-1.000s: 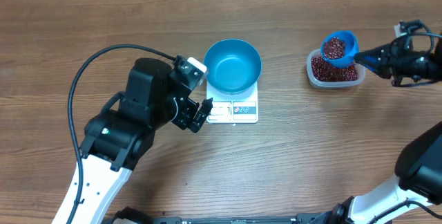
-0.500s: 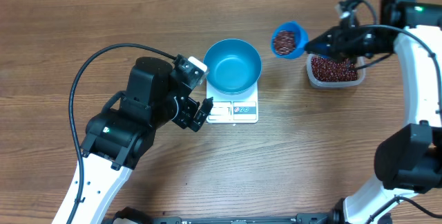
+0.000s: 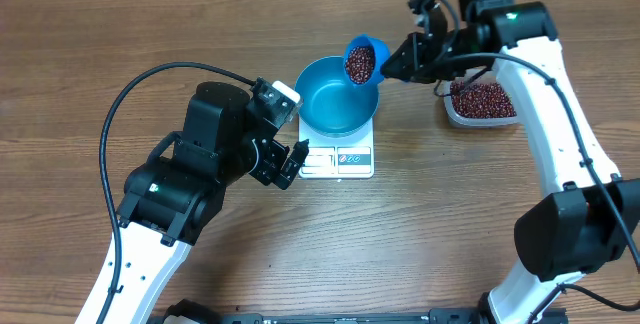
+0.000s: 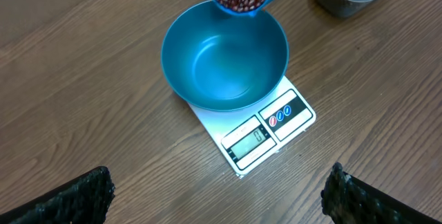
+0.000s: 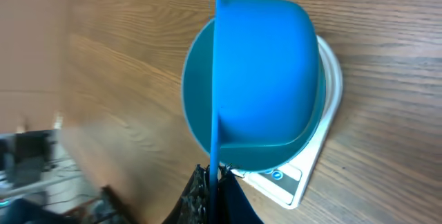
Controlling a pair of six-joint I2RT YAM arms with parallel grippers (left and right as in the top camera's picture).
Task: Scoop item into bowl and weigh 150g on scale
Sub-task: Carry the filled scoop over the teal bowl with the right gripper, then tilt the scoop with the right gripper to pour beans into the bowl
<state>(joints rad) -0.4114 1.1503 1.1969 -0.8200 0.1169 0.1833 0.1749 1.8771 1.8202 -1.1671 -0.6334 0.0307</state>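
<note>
Two sets: left jaws gaping, right jaws clamping scoop (image 5: 266,72); scale (image 4: 273,124) display illegible.

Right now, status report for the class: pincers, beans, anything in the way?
Left pincer open beside scale. Right pincer shut on scoop, beans aboard, over bowl rim. Bowl on scale, empty. Path clear.

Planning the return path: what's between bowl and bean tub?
Overhead view: the right gripper, shut on the scoop handle, hangs over that gap, scoop above the bowl rim. The table below looks bare up to the tub.
</note>
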